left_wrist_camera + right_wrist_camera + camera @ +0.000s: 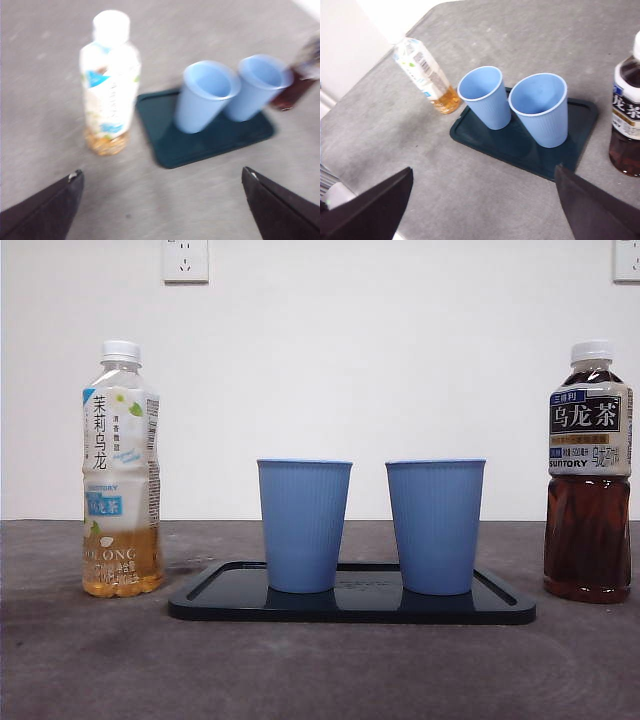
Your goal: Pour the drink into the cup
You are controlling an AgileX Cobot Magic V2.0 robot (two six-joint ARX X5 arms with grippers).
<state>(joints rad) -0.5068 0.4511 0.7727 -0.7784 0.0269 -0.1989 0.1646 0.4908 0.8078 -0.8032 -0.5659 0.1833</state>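
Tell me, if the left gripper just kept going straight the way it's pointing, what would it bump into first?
Probably the black tray or the nearer blue cup on it, which sit between the open jaws of the left gripper. The jasmine tea bottle stands slightly aside. Depth is unclear and the view is blurred.

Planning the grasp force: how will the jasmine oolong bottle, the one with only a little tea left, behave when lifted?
The jasmine oolong bottle holds tea only near its base, so it is probably light. Its thin clear wall may flex under a squeeze. Tall, narrow and mostly empty, it could tip if nudged high. Its cap is on, so spilling seems unlikely.
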